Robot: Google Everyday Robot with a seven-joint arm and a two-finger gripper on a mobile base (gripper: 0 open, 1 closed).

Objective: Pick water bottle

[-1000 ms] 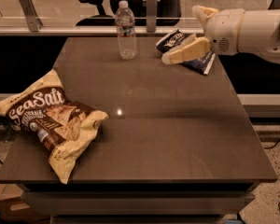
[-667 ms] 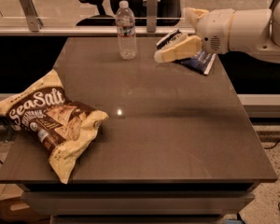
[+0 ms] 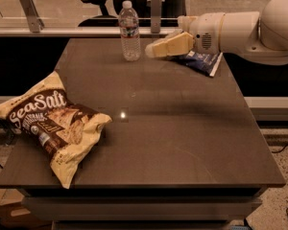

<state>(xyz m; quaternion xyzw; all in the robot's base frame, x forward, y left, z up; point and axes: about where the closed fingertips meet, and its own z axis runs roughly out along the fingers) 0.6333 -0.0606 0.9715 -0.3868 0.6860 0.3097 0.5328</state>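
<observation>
The water bottle (image 3: 129,31) is a small clear ribbed bottle with a white cap and a thin label band. It stands upright near the far edge of the dark table (image 3: 182,128). My gripper (image 3: 151,51) reaches in from the right on a white arm, with tan fingers pointing left. It hovers just right of the bottle at about its upper half, a short gap away, not touching it.
A large Sea Salt chip bag (image 3: 50,121) lies at the table's left front. A blue snack packet (image 3: 201,61) lies at the far right, partly under my arm. A rail with posts and an office chair stand behind the table.
My gripper has moved left across the far side of the table, from over the blue packet to just beside the bottle. The bottle and bags have not moved.
</observation>
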